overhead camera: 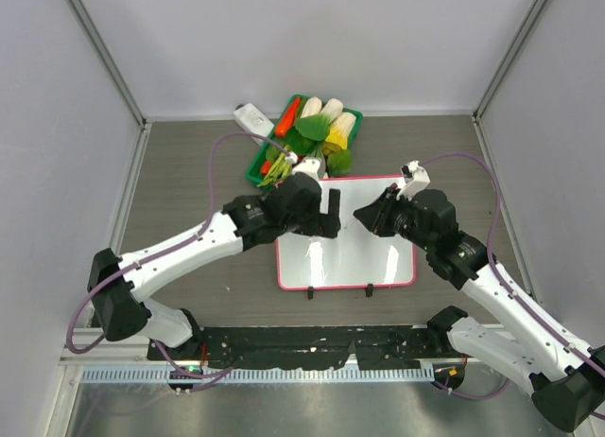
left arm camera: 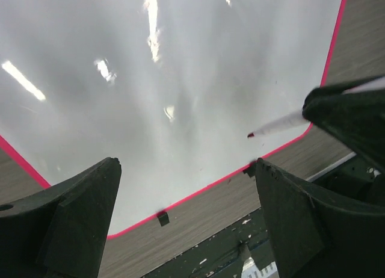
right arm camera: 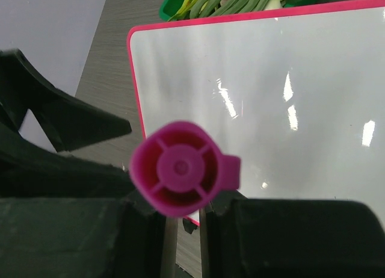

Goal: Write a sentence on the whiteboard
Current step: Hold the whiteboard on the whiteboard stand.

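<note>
Tabletop [overhead camera: 189,172] holds whiteboard [overhead camera: 359,257]; right end effector [overhead camera: 371,216] grips marker [right arm camera: 180,168].

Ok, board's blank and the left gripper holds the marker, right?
Not quite. The right gripper holds the marker, as the right wrist view shows. The left gripper is open and empty. The board is blank.

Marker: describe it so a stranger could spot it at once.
Find the whiteboard in the middle of the table. Over its far half hangs the right hand, clamped on the marker. Its round magenta end and pale thin barrel stand out from the black hand and blank board.
</note>
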You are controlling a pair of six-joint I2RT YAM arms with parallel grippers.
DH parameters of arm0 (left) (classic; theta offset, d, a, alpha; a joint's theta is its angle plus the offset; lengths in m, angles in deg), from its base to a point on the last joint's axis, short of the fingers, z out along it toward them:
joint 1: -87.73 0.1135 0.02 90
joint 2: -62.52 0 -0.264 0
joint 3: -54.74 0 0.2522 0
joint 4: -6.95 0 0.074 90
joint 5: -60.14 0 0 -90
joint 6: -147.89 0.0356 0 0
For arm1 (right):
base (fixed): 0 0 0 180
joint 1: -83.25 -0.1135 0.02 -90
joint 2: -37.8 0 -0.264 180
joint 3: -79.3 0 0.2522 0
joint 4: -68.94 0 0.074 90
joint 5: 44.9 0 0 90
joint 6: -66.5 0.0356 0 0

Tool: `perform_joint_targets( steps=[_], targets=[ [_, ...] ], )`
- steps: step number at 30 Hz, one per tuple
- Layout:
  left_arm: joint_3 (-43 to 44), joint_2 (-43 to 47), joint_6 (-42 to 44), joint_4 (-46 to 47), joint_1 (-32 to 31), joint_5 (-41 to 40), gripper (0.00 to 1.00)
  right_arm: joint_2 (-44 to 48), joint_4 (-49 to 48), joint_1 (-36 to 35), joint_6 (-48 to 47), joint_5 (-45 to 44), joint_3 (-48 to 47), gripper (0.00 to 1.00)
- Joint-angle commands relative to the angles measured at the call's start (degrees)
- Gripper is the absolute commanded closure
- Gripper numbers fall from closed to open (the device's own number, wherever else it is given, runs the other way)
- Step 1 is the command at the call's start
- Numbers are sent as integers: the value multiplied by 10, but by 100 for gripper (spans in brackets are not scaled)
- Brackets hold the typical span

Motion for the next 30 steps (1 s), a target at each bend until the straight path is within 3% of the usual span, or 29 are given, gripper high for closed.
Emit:
perform_joint_targets(
  steps=[1,5,17,22,30],
  targets=[
    [47,9,50,-23,70,66,4,3,-9,0,-11,-19,-30,99],
    [28,40,51,-14,142,120,4,3,-6,1,-12,-23,-31,99],
    [-137,197,43,-8,415,321,4,-5,-4,1,-23,-30,-39,99],
    [-191,210,44,13,472,416,4,-15,-4,1,-31,-23,-50,99],
    [-304,215,-41,200,481,535,5,-19,-9,1,-38,-18,-57,98]
  ],
)
